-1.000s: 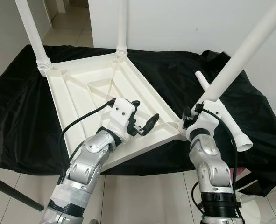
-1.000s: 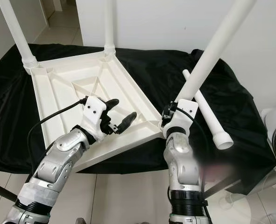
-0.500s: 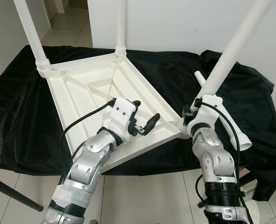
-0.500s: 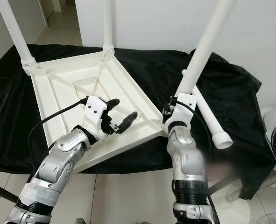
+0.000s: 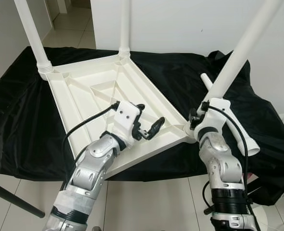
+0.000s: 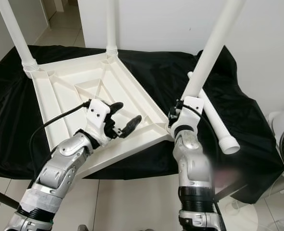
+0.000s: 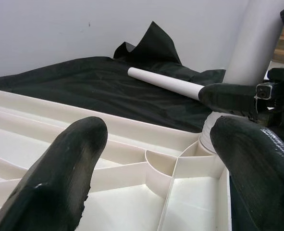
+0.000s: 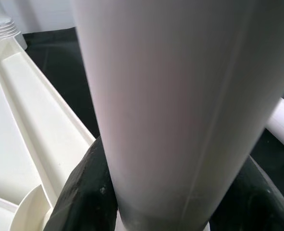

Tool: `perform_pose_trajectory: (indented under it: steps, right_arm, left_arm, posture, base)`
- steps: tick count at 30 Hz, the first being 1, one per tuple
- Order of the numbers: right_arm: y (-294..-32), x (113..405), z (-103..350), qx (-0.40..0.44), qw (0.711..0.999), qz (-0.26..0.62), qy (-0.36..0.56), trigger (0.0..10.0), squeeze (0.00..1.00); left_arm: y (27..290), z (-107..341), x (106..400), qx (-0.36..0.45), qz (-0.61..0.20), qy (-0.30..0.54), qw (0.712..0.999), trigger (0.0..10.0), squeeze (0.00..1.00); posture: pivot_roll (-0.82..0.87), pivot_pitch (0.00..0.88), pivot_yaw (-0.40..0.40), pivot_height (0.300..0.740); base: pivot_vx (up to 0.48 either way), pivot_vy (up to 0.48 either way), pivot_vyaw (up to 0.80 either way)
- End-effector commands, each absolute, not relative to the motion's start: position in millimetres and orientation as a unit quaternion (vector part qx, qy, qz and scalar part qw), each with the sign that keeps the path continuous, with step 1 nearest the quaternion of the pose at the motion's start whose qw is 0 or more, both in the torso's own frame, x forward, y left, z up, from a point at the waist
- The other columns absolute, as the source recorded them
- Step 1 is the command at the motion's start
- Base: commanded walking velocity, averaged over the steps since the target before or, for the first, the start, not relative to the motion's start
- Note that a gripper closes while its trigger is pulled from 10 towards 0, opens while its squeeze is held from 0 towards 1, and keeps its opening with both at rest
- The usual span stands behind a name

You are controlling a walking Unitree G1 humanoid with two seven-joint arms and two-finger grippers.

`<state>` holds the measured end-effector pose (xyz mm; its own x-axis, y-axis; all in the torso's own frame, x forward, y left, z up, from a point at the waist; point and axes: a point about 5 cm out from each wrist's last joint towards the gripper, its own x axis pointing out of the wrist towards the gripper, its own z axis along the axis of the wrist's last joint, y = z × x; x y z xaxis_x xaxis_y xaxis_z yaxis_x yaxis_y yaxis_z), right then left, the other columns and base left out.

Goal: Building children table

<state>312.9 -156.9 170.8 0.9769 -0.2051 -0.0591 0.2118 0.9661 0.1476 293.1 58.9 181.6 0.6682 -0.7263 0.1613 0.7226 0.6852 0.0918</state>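
White ribbed tabletop (image 5: pixel 89 96) lies upside-down; right end effector (image 5: pixel 195 120) grips tilted leg (image 5: pixel 238 55), left end effector (image 5: pixel 148 126) spread

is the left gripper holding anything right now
No, the left gripper hangs open over the upturned tabletop, its fingers apart with nothing between them.

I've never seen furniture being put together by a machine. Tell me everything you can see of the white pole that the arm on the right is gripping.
The white leg is a smooth round tube, plastic by its look, plain and matte. It rises tilted, leaning up and to the right out of the picture. Its foot sits at the near right corner socket of the upturned tabletop. The right gripper is clamped round it just above that socket, one black finger on each side. Nothing else touches it.
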Motion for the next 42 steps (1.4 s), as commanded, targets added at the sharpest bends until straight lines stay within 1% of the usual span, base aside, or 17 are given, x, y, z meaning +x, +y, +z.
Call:
perform_pose_trajectory:
  steps: [1, 2, 3, 4, 5, 6, 11, 12, 13, 23, 30, 34, 35, 36, 38, 39, 42]
  right_arm:
    - [-155.0, 307.7, 155.0, 0.095, 0.987, -0.122, 0.053, 10.0, 0.00]
    - [-152.6, 307.5, 156.8, 0.102, 0.987, -0.120, 0.043, 10.0, 0.43]
    - [-152.6, 307.5, 156.8, 0.102, 0.987, -0.120, 0.043, 10.0, 0.43]
    - [-151.9, 307.5, 159.1, 0.104, 0.987, -0.120, 0.033, 10.0, 0.96]
    - [-151.9, 307.5, 159.1, 0.104, 0.987, -0.120, 0.033, 10.0, 0.96]
    - [-151.7, 308.3, 161.6, 0.106, 0.988, -0.111, 0.021, 10.0, 1.00]
    - [-154.3, 310.2, 168.4, 0.098, 0.991, -0.089, -0.004, 10.0, 1.00]
    - [-156.8, 311.3, 171.5, 0.089, 0.993, -0.074, -0.015, 10.0, 0.93]
    - [-159.6, 312.5, 173.6, 0.079, 0.995, -0.055, -0.024, 10.0, 0.00]
    - [-168.8, 316.1, 177.8, 0.039, 0.998, 0.019, -0.050, 10.0, 0.00]
    - [-182.7, 323.5, 174.6, -0.046, 0.981, 0.180, -0.055, 10.0, 0.00]
    - [-188.7, 325.6, 169.2, -0.071, 0.973, 0.217, -0.046, 10.0, 0.00]
    - [-191.2, 326.5, 167.5, -0.075, 0.972, 0.220, -0.042, 9.4, 0.00]
    - [-193.3, 327.4, 166.0, -0.077, 0.971, 0.223, -0.039, 4.3, 0.00]
    - [-194.5, 327.7, 164.9, -0.079, 0.970, 0.226, -0.038, 4.3, 0.00]
    - [-196.3, 327.6, 163.4, -0.075, 0.971, 0.225, -0.035, 0.0, 0.00]
    - [-199.0, 327.4, 160.9, -0.069, 0.970, 0.229, -0.033, 0.0, 0.00]
  left_arm:
    - [60.4, 181.0, 292.8, 0.007, -0.391, -0.088, 0.916, 10.0, 0.00]
    - [59.9, 181.0, 292.7, 0.007, -0.392, -0.088, 0.916, 10.0, 0.00]
    - [59.9, 181.0, 292.7, 0.007, -0.392, -0.088, 0.916, 10.0, 0.00]
    - [59.3, 181.2, 292.5, 0.006, -0.392, -0.089, 0.916, 10.0, 0.00]
    - [59.3, 181.2, 292.5, 0.006, -0.392, -0.089, 0.916, 10.0, 0.00]
    - [58.6, 181.2, 292.3, 0.006, -0.393, -0.089, 0.915, 10.0, 0.00]
    - [57.2, 181.2, 291.3, 0.005, -0.397, -0.088, 0.914, 10.0, 0.00]
    - [56.7, 181.1, 290.9, 0.004, -0.399, -0.087, 0.913, 10.0, 0.00]
    - [56.2, 180.9, 290.5, 0.005, -0.400, -0.087, 0.912, 10.0, 0.00]
    - [53.1, 181.2, 289.3, 0.005, -0.406, -0.087, 0.910, 10.0, 0.00]
    - [49.0, 181.6, 287.0, 0.008, -0.415, -0.086, 0.906, 10.0, 0.00]
    - [47.4, 181.2, 286.5, 0.007, -0.418, -0.085, 0.904, 10.0, 0.00]
    - [46.7, 181.4, 286.4, 0.007, -0.420, -0.085, 0.904, 10.0, 0.00]
    - [46.2, 181.7, 286.3, 0.007, -0.420, -0.086, 0.903, 10.0, 0.00]
    - [46.0, 182.0, 286.3, 0.006, -0.421, -0.086, 0.903, 10.0, 0.00]
    - [46.1, 182.1, 286.5, 0.006, -0.421, -0.086, 0.903, 10.0, 0.00]
    - [46.4, 182.2, 286.6, 0.006, -0.421, -0.086, 0.903, 10.0, 0.00]
  posture:
    - [-0.03, 0.066, -0.041, 0.740]
    - [-0.03, 0.067, -0.040, 0.740]
    - [-0.03, 0.067, -0.040, 0.740]
    - [-0.03, 0.067, -0.038, 0.740]
    - [-0.03, 0.067, -0.038, 0.740]
    - [-0.03, 0.067, -0.038, 0.740]
    - [-0.03, 0.068, -0.037, 0.740]
    - [-0.03, 0.067, -0.036, 0.740]
    - [-0.03, 0.068, -0.036, 0.740]
    - [-0.04, 0.068, -0.033, 0.740]
    - [-0.04, 0.062, -0.028, 0.740]
    - [-0.04, 0.060, -0.025, 0.740]
    - [-0.04, 0.060, -0.025, 0.740]
    - [-0.04, 0.061, -0.027, 0.740]
    - [-0.04, 0.061, -0.026, 0.740]
    - [-0.04, 0.062, -0.026, 0.740]
    - [-0.04, 0.062, -0.024, 0.740]
  base:
    - [0.000, 0.000, 0.00]
    - [0.000, 0.000, 0.00]
    - [0.000, 0.000, 0.00]
    - [0.000, 0.000, 0.00]
    - [0.000, 0.000, 0.00]
    - [0.000, 0.000, 0.00]
    - [0.000, 0.000, 0.00]
    - [0.000, 0.000, 0.00]
    - [0.000, 0.000, 0.00]
    - [0.000, 0.000, 0.00]
    - [0.000, 0.000, 0.00]
    - [0.000, 0.000, 0.00]
    - [0.000, 0.000, 0.00]
    - [0.000, 0.000, 0.00]
    - [0.000, 0.000, 0.00]
    - [0.000, 0.000, 0.00]
    - [0.000, 0.000, 0.00]
